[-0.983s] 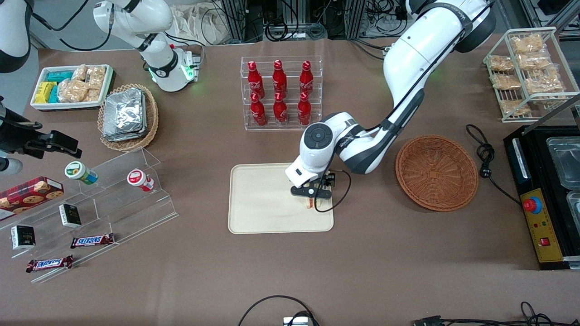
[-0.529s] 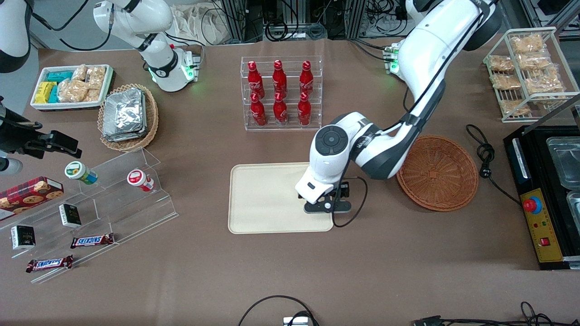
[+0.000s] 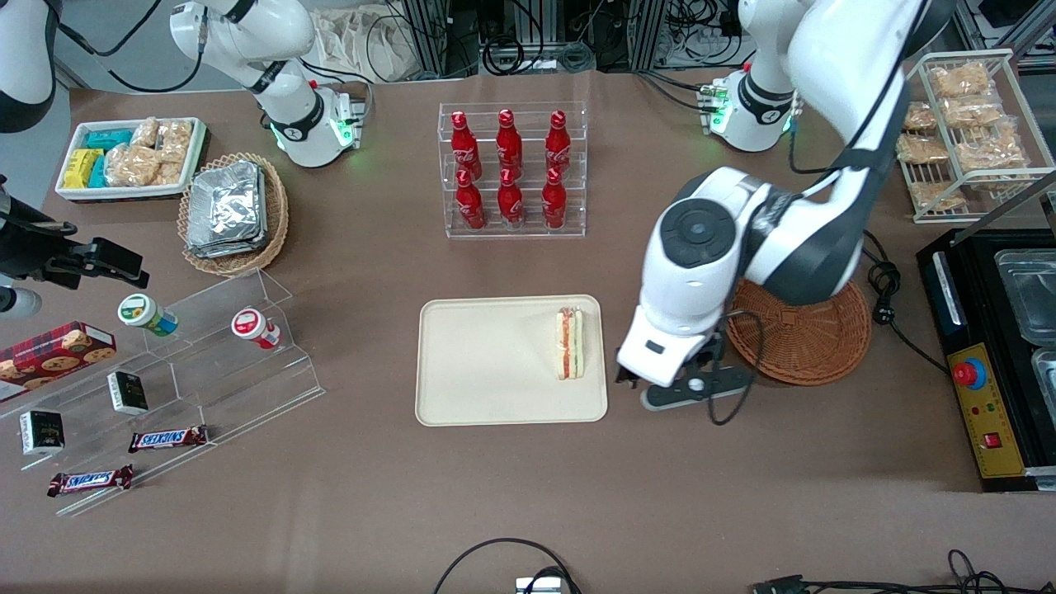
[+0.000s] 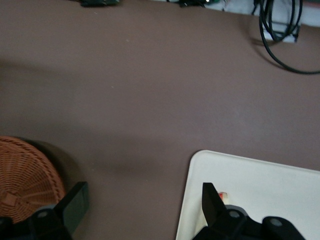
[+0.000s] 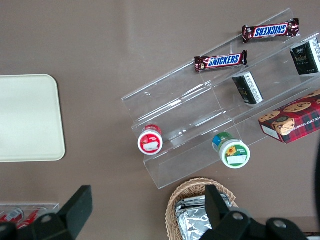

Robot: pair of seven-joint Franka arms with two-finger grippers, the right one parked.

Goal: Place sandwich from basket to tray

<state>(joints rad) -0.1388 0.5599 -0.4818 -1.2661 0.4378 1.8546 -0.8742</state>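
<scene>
Front view. The cream tray [image 3: 487,363] lies at the middle of the bench [image 3: 511,495]. The sandwich [image 3: 569,343] stands on its edge on the tray, just inside the rim on the working arm's side, its orange-red filling stripe facing up. Beside that rim, the gripper [image 3: 689,394] hangs above bare bench between tray and basket [image 3: 813,342], its fingers [image 4: 75,202] spread apart and holding nothing. The reddish-brown wicker basket sits toward the working arm's end, partly covered by the arm [image 3: 742,239].
</scene>
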